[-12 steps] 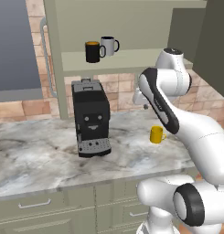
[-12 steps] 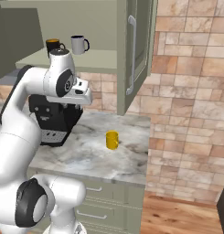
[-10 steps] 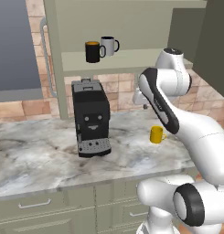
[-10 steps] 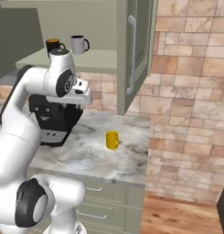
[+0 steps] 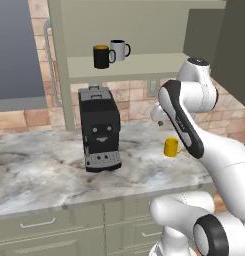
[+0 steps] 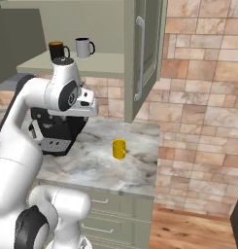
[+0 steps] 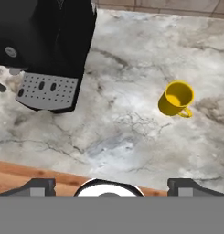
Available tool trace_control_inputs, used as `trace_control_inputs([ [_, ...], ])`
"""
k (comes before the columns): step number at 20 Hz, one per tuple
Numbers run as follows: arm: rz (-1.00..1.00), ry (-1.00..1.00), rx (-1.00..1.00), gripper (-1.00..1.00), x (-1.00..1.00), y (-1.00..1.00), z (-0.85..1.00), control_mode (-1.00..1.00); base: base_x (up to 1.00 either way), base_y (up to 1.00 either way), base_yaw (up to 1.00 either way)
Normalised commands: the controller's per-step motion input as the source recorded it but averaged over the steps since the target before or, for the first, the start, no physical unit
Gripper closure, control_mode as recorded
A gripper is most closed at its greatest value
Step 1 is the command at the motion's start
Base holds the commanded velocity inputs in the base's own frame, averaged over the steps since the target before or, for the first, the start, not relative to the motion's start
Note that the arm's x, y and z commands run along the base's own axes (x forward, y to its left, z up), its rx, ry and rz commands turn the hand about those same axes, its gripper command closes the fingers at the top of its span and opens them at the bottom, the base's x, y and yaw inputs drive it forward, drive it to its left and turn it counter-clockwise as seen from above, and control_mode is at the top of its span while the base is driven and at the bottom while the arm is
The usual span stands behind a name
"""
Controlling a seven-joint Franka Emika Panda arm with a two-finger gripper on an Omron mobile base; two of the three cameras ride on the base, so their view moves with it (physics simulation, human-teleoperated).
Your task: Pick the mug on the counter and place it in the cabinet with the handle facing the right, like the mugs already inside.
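Two mugs (image 5: 110, 53) stand side by side on the cabinet (image 5: 144, 65) shelf: the black one on the left, the grey-white one on the right, both with handles pointing right in my left base view. Below them, on the left part of the counter (image 5: 39, 175), I see a black coffee machine (image 5: 98, 129) with a perforated drip tray at its front.

Moving right, the arm rises from the base and bends over the counter, with the wrist held above the stone between the machine and the yellow mug (image 5: 170, 147). In the hand view I see both finger tips at the bottom edge, set far apart with nothing between them; the gripper (image 7: 111, 186) is spread and holds nothing.

The yellow mug stands upright on the counter, well to the right of the machine and apart from it. It touches nothing but the stone. In the hand view its handle (image 7: 185, 112) shows at the lower right of the body, and the mug sits up and to the right of the finger tips, well clear of them. In the right base view the mug (image 6: 119, 149) stands near the counter's right end, below the open cabinet door with its long bar handle (image 6: 138, 58).
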Motion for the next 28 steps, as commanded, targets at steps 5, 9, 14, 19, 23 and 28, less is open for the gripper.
trace_control_inputs([
  [5,0.19,0.00,0.00,-1.00,-0.11,-0.23,-0.53,-1.00,0.00,0.00,0.00],
  [9,0.20,0.00,0.00,-1.00,0.00,-0.16,-0.66,-1.00,0.00,0.00,0.00],
  [14,0.19,0.00,0.00,-1.00,0.00,-0.14,-0.72,-1.00,0.00,0.00,0.00],
  [19,0.17,0.00,0.00,-1.00,0.00,-0.12,-0.72,-1.00,0.00,0.00,0.00],
  [23,0.13,0.00,0.00,-1.00,0.00,-0.16,-0.52,-1.00,0.00,0.00,0.00],
  [28,0.08,0.00,0.00,-1.00,0.01,-0.28,-0.16,-1.00,0.00,0.00,0.00],
])
